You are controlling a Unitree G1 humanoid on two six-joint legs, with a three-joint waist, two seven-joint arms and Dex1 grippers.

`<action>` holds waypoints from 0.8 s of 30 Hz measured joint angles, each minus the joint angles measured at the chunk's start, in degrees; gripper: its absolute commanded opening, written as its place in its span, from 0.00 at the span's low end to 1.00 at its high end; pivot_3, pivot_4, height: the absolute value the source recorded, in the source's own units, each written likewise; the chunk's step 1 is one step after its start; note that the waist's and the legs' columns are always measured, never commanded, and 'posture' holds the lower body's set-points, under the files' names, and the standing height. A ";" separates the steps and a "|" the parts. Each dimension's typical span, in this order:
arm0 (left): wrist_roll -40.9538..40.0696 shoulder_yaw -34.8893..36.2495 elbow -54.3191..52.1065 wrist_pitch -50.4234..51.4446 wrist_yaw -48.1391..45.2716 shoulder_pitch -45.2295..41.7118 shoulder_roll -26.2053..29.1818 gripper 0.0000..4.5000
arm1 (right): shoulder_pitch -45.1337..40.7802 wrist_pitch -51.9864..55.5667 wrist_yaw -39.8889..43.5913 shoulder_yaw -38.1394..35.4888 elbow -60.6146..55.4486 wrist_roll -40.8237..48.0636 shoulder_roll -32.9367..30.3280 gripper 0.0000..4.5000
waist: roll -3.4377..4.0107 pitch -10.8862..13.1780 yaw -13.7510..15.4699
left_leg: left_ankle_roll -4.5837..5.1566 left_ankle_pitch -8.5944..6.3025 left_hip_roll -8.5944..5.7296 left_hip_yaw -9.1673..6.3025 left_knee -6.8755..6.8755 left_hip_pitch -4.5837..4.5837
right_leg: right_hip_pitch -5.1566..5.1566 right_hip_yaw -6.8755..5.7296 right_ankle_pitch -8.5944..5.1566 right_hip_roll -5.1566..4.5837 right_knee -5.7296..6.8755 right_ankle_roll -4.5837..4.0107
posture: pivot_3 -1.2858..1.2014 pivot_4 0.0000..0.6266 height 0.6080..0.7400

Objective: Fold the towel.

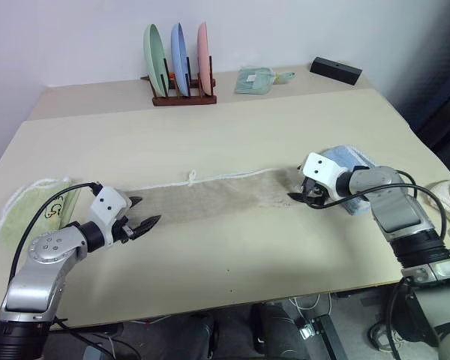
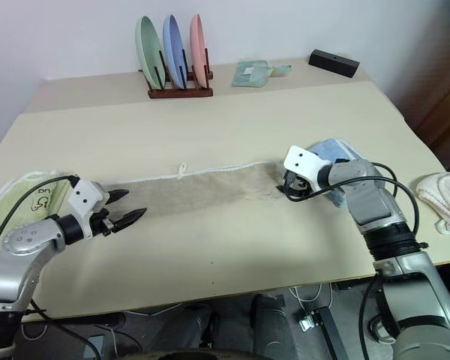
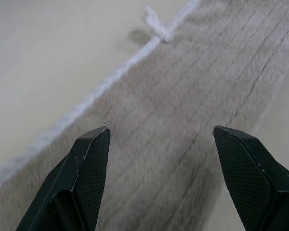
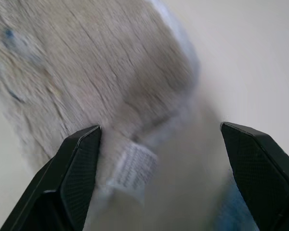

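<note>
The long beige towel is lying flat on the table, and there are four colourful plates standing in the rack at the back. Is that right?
Not quite. The rack at the back holds three plates, not four: one green, one blue and one pink, as the left eye view shows. The rest is right: the long beige towel is lying flat on the table.

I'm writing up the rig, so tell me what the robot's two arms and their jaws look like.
Both arms are silver-grey metal with black joints and a white block at each wrist. Loose black cables run along them. The left gripper and right gripper have pointed black jaws with finely textured inner faces.
</note>
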 measured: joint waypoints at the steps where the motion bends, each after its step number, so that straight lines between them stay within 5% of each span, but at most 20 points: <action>1: 0.16 0.00 0.18 -0.12 -0.04 0.12 0.00 0.76 | 0.05 -0.04 -0.15 -0.15 -0.55 -0.22 -0.75 0.89 | 0.00 0.00 -0.06 | 0.00 0.00 0.00 0.00 0.00 0.00 | 0.01 0.00 0.00 0.00 -0.01 0.00 | 0.52 0.24 1.00; 5: 0.67 0.04 0.78 -1.27 0.21 0.27 -0.11 0.77 | 2.78 11.49 0.05 -7.86 -9.33 7.88 0.78 0.94 | 0.00 0.00 -0.09 | 0.00 0.00 0.02 -0.03 -0.04 -0.01 | 0.00 0.00 0.00 0.01 -0.02 0.00 | 0.52 0.24 1.00; 12: 0.66 -0.07 0.49 -2.26 0.30 0.38 -1.92 0.77 | 11.00 50.36 -4.17 -26.85 -31.04 33.59 9.44 0.94 | -0.01 -0.01 0.34 | 0.10 -0.07 0.01 -0.20 0.03 0.09 | 0.28 -0.06 0.05 0.02 -0.27 0.07 | 0.52 0.24 1.00; 16: -0.17 -1.57 -1.12 -2.22 0.13 -0.57 -4.19 0.77 | 15.08 70.07 -12.32 -37.46 -39.67 38.71 22.43 0.94 | -0.01 -0.04 1.05 | 0.10 -0.08 0.02 -0.21 0.02 0.10 | 0.27 -0.06 0.05 0.03 -0.26 0.07 | 0.52 0.24 1.00; 24: -10.74 -4.37 -10.79 5.14 -3.32 -2.41 -6.31 0.77 | 14.86 77.82 -32.78 -49.19 -39.62 41.59 39.38 0.94 | 0.04 -0.07 1.16 | 0.10 -0.08 0.00 -0.14 0.03 0.12 | 0.25 -0.02 0.13 0.05 -0.26 0.11 | 0.52 0.24 1.00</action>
